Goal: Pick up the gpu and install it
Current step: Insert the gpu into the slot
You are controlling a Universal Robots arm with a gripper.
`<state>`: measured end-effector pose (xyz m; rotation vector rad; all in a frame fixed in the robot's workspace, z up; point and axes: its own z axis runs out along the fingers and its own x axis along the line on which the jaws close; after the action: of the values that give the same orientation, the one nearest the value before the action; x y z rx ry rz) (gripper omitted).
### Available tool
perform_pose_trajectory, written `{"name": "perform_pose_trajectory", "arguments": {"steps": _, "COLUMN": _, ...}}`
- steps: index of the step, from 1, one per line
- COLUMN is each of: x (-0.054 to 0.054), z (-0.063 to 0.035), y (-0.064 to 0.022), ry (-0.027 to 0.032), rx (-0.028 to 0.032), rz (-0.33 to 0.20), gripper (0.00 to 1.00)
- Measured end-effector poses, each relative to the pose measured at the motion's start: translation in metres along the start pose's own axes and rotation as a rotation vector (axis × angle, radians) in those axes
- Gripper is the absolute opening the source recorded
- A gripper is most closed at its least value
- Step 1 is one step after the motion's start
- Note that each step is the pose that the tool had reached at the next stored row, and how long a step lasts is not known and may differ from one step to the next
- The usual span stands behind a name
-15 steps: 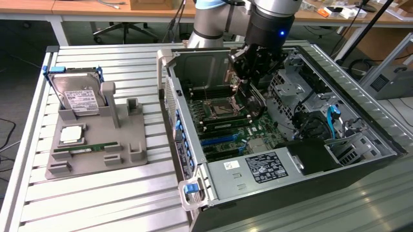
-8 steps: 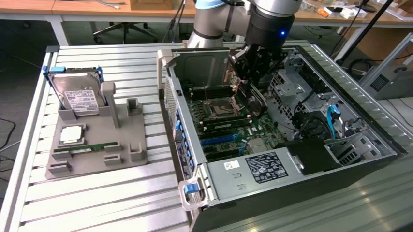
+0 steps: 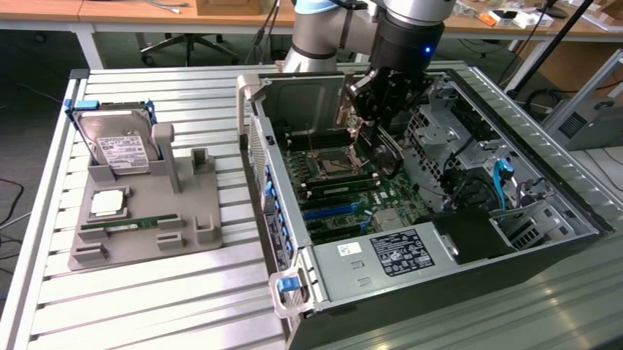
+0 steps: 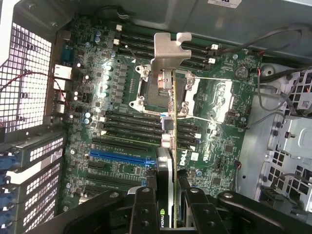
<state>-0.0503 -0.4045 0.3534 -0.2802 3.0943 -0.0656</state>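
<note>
The gpu (image 4: 168,53) hangs edge-on in my gripper (image 4: 168,197), its silvery end bracket at the far end and a dark board with a green logo between the fingers (image 4: 144,204). The gripper is shut on the gpu. In the exterior view the gripper (image 3: 375,120) is inside the open computer case (image 3: 545,182), with the gpu (image 3: 381,154) held above the motherboard (image 3: 336,193) near the processor socket (image 3: 331,159). The card hovers over the socket (image 4: 146,90) and the dark slots; the blue slot (image 4: 119,157) lies beside it. The card touches no slot that I can see.
On the exterior view's left a grey fixture (image 3: 146,226) holds a silver hard drive (image 3: 117,146), a processor chip (image 3: 107,203) and a green memory stick (image 3: 131,222). The power supply (image 3: 395,251), cables (image 3: 501,182) and drive cages (image 3: 453,120) crowd the case interior.
</note>
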Motion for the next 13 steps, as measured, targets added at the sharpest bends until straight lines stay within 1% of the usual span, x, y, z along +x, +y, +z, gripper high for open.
{"name": "perform_pose_trajectory", "arguments": {"steps": 13, "x": 0.0, "z": 0.0001, "y": 0.0, "ry": -0.002, "rx": -0.0014, "rz": -0.045, "gripper": 0.27}}
